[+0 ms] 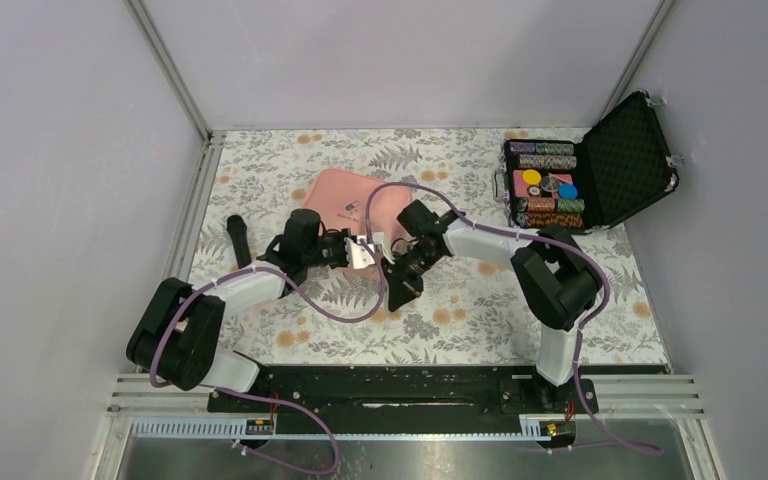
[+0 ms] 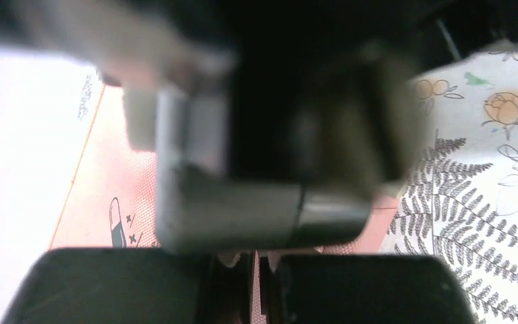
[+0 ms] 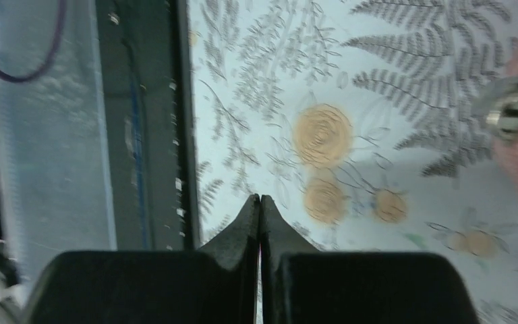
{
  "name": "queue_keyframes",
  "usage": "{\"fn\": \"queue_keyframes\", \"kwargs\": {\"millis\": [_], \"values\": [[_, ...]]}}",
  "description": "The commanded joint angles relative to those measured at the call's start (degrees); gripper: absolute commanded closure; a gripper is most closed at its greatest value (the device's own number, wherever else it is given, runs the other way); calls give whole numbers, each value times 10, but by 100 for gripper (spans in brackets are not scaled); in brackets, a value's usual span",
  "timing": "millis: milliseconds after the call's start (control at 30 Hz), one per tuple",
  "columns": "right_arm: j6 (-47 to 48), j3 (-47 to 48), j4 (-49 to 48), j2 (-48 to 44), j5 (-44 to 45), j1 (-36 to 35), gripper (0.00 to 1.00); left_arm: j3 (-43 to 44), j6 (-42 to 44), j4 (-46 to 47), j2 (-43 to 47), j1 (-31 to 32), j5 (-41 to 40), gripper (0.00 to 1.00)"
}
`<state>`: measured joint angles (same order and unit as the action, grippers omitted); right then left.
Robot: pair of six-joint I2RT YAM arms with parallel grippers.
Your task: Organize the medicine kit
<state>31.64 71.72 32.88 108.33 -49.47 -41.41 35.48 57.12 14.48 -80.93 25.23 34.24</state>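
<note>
While both arms lean in over the floral cloth [image 1: 480,320], we count one medicine kit [image 1: 335,195], pink and lying flat in the middle of the table toward the far side, its lid down. One black case [image 1: 630,160] stands open at the far right corner, well apart from the kit. It holds rows of striped chips [image 1: 542,150] plus one yellow disc [image 1: 531,177] and one blue disc [image 1: 567,190]. One short dark object [image 1: 238,240] lies on the cloth left of the kit.

On the kit's top we see a small dark logo [image 2: 117,226], a capsule drawing with little crosses; any lettering is too blurred to read.

The left gripper [image 1: 360,252] sits at the kit's near edge with its fingers pressed together. A thin pinkish sliver shows between them in the wrist view, perhaps the kit's edge, but we cannot tell whether anything is held. The right gripper [image 1: 398,295] hangs just near of the kit, beside the left one, fingers fully closed on nothing, tips pointing toward the near rail [image 3: 141,135].

Cloth shows all round the kit, and its far edge stands back from the far wall [image 1: 410,60].
</note>
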Motion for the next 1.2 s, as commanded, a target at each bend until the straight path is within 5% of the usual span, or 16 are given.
{"fn": "queue_keyframes", "kwargs": {"millis": [0, 133, 300, 567, 767, 1167], "values": [[-221, -48, -217, -39, -115, -20, 100, -21, -26, 51, -15, -3, -83, 100], [-209, -30, -171, -52, -91, -5, 98, -22, -21, 33, -4, -6, -87, 93], [-175, -34, -117, -85, -10, 52, 72, 38, -38, -36, -3, -36, -53, 58], [-230, -68, -219, -97, 66, 120, 21, 263, 67, -359, -44, -64, 109, 41], [-216, -77, -253, -72, 101, 119, 20, 316, 270, -577, -45, -64, 134, 39], [-227, -6, -282, 4, 114, 107, 32, 196, 276, -427, -64, -65, 75, 38]]}}
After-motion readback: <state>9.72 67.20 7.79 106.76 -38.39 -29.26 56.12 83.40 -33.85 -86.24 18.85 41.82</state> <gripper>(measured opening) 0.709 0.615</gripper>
